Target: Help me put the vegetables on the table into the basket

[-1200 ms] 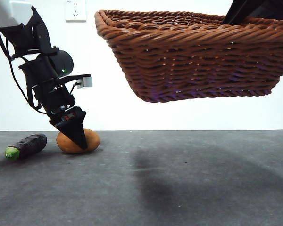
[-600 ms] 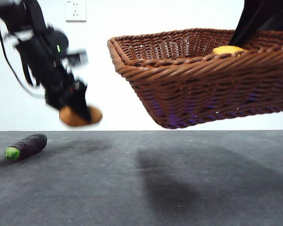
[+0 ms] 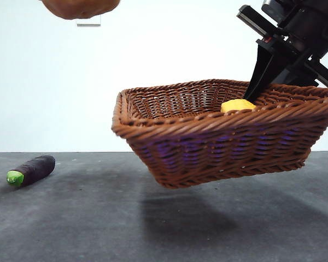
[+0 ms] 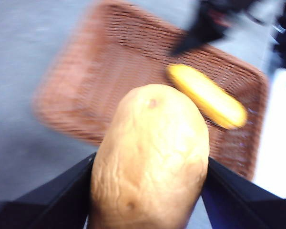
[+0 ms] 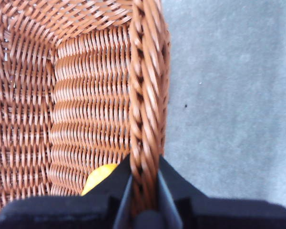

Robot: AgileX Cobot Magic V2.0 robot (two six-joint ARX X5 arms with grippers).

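Left gripper (image 4: 148,191) clamps potato (image 4: 150,157) on way to basket (image 3: 218,142) for drop; right gripper (image 5: 144,191) pinches rim, holding basket off counter (image 3: 71,218); corn (image 4: 207,95) inside.

The brown basket (image 3: 218,139) hung tilted in the air above the grey desk (image 3: 98,218), held by its rim. The yellow corn (image 3: 238,105) lay inside it. The brown potato (image 4: 150,162) was high up, squeezed in a hand, left of the basket. The purple eggplant (image 3: 31,169) lay on the desk, green end forward.
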